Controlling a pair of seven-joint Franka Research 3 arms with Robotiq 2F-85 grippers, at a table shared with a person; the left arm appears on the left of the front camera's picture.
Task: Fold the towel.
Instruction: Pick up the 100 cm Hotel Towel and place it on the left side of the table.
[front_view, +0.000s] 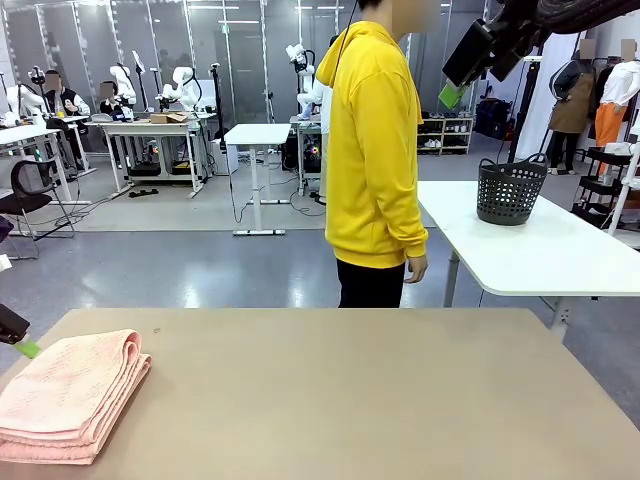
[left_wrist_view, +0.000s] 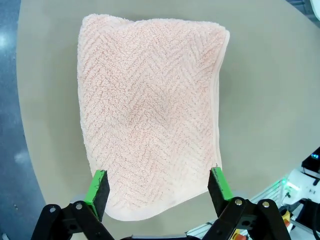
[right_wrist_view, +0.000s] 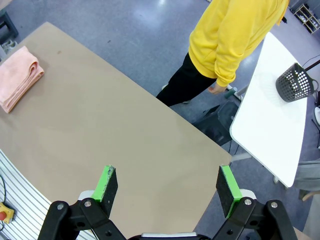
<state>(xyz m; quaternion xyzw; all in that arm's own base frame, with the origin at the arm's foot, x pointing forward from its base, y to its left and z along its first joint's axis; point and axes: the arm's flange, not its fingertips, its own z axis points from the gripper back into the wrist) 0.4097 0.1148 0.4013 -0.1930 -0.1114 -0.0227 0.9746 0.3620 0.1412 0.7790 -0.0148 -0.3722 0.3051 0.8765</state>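
Left wrist view: the folded towel (left_wrist_view: 150, 115) lies flat on the counter (left_wrist_view: 270, 100), right under the wide-open, empty left claw (left_wrist_view: 158, 191). The right claw (right_wrist_view: 167, 187) is open too, far from it.

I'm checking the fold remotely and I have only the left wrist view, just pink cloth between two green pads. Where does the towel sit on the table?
Observer: The towel lies folded in stacked layers at the left near corner of the tan table.
Operator: Is the left gripper holding it?
Observer: No. The left gripper hangs open above the towel, pads apart over its near edge.
Operator: And the right arm?
Observer: The right gripper is open too, high over bare tabletop, well away from the towel.
Operator: Anyone near?
Observer: A person in a yellow hoodie stands at the far side, one hand hanging down, not touching the table.
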